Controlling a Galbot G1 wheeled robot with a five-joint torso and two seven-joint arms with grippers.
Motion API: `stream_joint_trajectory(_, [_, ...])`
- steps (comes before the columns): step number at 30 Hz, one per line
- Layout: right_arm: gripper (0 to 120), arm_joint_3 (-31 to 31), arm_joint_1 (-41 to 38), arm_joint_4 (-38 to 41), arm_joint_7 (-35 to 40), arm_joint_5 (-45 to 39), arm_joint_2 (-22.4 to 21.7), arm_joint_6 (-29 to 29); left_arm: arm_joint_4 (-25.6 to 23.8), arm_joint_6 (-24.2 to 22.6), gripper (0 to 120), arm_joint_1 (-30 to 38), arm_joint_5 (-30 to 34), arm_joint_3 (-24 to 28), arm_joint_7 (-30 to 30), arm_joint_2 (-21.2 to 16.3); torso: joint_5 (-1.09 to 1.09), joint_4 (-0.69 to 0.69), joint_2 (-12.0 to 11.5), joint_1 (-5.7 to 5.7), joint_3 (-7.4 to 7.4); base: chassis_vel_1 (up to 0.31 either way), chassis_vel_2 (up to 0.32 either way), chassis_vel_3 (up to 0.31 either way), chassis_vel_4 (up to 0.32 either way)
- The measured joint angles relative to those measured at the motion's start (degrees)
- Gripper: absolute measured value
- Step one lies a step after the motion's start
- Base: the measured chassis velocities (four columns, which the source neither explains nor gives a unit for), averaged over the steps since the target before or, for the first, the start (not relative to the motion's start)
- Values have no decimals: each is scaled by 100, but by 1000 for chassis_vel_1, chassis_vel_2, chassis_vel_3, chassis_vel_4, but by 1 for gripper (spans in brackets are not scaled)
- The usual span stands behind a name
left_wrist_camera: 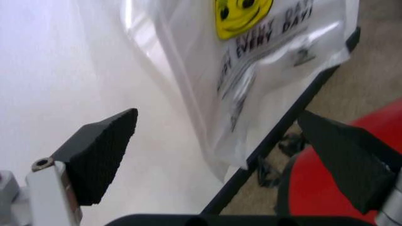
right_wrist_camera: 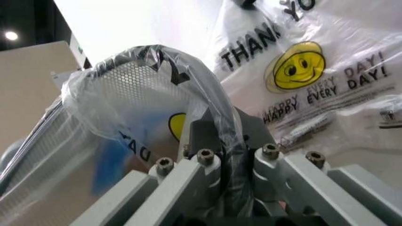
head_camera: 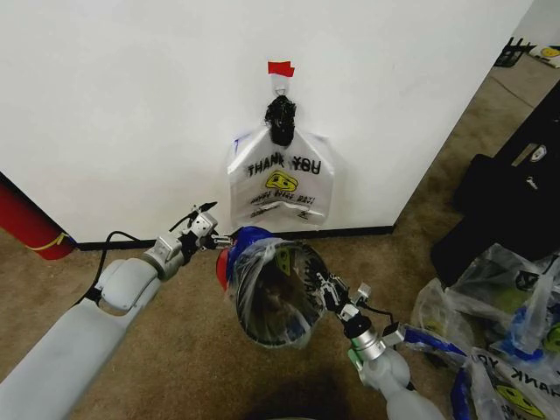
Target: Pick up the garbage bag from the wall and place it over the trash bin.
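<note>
Two grippers are at work near the foot of the wall (head_camera: 131,105). Left gripper (head_camera: 206,222): jaws spread wide, nothing between them; in its wrist view the ribbed black pads (left_wrist_camera: 103,157) stand well apart, and the garbage bag (head_camera: 282,179) hangs just ahead of them and above, flat against the wall, its lower corner near the black baseboard (head_camera: 367,232).

Right gripper (head_camera: 325,287): clenched on the rim of the trash bin (head_camera: 276,302), pinching clear film against the mesh. The bin is tilted, mouth toward the camera, and already carries a translucent liner (head_camera: 249,280). It lies between the two grippers, touching the right one, just beside the left.

The bag hangs from a black knotted bundle (head_camera: 281,118) under a red tape strip (head_camera: 281,68).

Handling, as a judgement: very light, limp film, slippery, prone to cling and crumple; it will not hold a shape and could tear at the hanging point if yanked. Best hold looks like a gathered fold near the top, below the bundle, or a side edge; the flat printed face offers nothing to pinch.

Print: "THANK YOU" in black, a yellow smiley, then "HAPPY EVERY DAY!" twice. More such bags (head_camera: 499,315) lie on the carpet beyond the right gripper.
</note>
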State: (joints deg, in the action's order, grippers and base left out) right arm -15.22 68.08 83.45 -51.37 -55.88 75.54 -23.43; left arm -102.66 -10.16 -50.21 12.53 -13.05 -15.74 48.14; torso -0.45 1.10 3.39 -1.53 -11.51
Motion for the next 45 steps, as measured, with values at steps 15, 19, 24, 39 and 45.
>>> stream_joint_trajectory(15, [0, -151, -200, -469, -76, 187, 99, -126, -1087, -159, 100, -140, 1727, -629, -475, -115, 1, 1, 0, 0, 0, 0, 0, 0, 0])
stream_joint_trajectory(19, [0, -146, -212, -471, -97, 191, 131, -127, -1120, -72, 100, -220, 1733, -649, -1099, -151, -2, -1, 0, 0, 0, 0, 0, 0, 0])
stream_joint_trajectory(24, [0, -109, -161, -318, -106, 191, 149, -104, -806, 79, 100, -252, 1244, -488, -1275, -62, -1, 0, 0, 0, 0, 0, 0, 0, 0])
stream_joint_trajectory(39, [0, -53, 31, 62, -311, 179, 107, -25, 156, 299, 100, -130, 472, -482, -1227, -38, 0, 0, 0, 0, 0, 0, 0, 0, 0])
stream_joint_trajectory(45, [0, -44, 32, 85, -309, 179, 112, -21, 152, 491, 100, -128, 770, -492, -738, 5, -1, 0, 0, 0, 0, 0, 0, 0, 0])
